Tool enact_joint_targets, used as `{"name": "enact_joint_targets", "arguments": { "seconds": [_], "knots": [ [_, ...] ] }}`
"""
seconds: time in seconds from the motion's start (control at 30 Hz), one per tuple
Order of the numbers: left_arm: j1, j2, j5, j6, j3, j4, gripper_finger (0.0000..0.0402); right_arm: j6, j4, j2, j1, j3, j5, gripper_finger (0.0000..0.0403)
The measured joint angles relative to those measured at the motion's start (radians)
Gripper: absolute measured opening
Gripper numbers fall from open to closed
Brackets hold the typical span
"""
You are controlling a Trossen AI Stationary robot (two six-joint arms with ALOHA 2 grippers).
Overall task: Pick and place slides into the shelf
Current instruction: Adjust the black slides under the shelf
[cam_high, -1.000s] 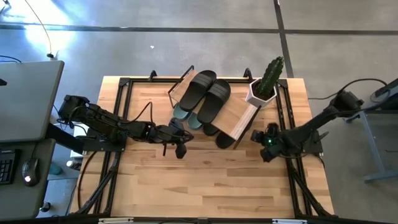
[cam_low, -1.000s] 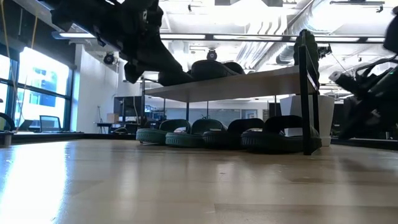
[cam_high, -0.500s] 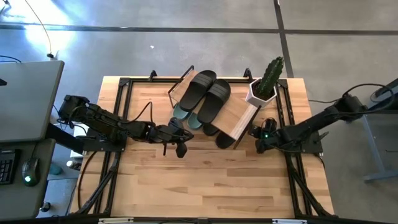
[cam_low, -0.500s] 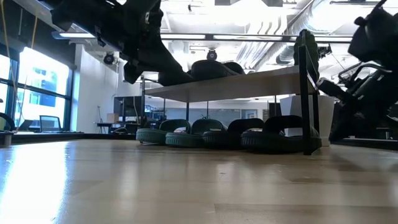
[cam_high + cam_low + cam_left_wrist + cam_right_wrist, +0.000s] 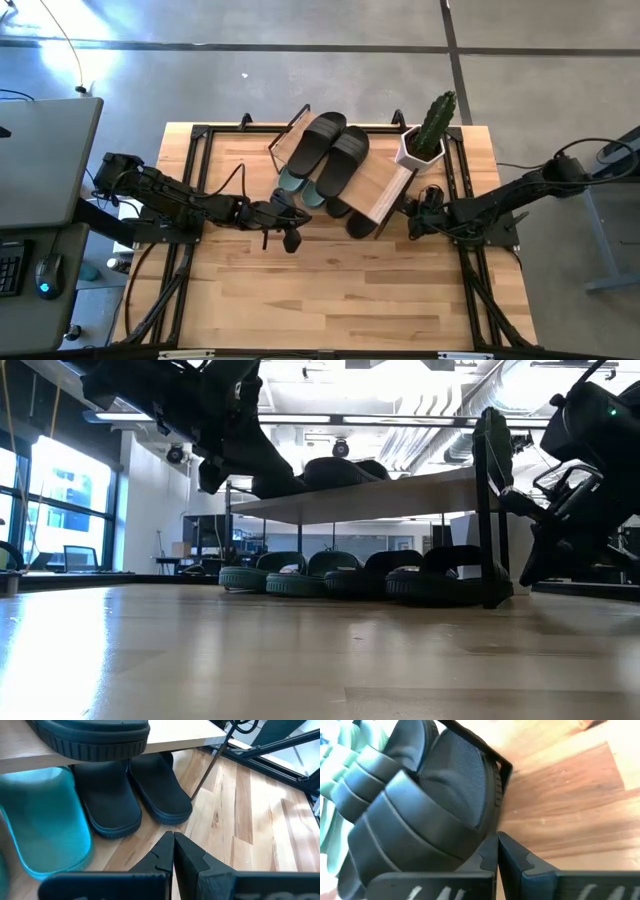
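The shelf (image 5: 385,185) stands at the table's far middle. Two black slides (image 5: 333,150) lie on its plank top. Two green slides (image 5: 298,190) and two black slides (image 5: 355,218) rest with their soles on the table under it; the lower black slides also show in the left wrist view (image 5: 150,795). My left gripper (image 5: 291,240) is shut and empty, just off the shelf's near left side. My right gripper (image 5: 413,215) is shut, at the shelf's near right corner, its tips (image 5: 497,847) beside a black slide (image 5: 430,805) and the shelf's leg (image 5: 487,757). My right gripper's shut fingertips stand level at the sole edge (image 5: 482,837) of the lower black slide, coming from the table's right. Whether they touch it, I cannot tell.
A cactus in a white pot (image 5: 425,135) stands at the shelf's far right end. Black frame rails (image 5: 190,170) run along the table's left, right and far sides. Bare wood (image 5: 330,290) lies toward the near edge.
My right gripper has gone slightly toward the table's far side, up to the shelf's near right corner, and has turned to point at the slides under the plank. My left gripper has kept still.
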Motion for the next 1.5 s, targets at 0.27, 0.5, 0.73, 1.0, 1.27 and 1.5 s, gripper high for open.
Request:
{"name": "enact_joint_targets", "arguments": {
  "seconds": [0.27, 0.5, 0.73, 1.0, 1.27, 1.5],
  "knots": [
    [0.000, 0.000, -0.004, 0.001, 0.000, 0.000, 0.0000, -0.058, -0.138, 0.000, 0.045, 0.000, -0.011, 0.0000],
    [0.000, 0.000, -0.007, 0.028, 0.000, 0.000, 0.0000, -0.243, -0.204, 0.000, 0.053, 0.000, 0.038, 0.0000],
    [0.000, 0.000, -0.011, 0.059, 0.000, 0.000, 0.0000, -0.599, -0.216, 0.000, 0.053, 0.000, 0.073, 0.0000],
    [0.000, 0.000, -0.055, 0.111, 0.000, -0.002, 0.0000, -0.797, -0.070, 0.000, 0.053, -0.004, 0.105, 0.0000],
    [0.000, 0.000, -0.085, 0.115, 0.000, -0.004, 0.0000, -0.889, 0.374, 0.000, 0.053, -0.196, 0.109, 0.0000],
    [0.000, 0.000, -0.085, 0.115, 0.000, -0.007, 0.0000, -0.993, 0.511, 0.000, 0.053, -0.248, 0.095, 0.0000]
  ]
}}
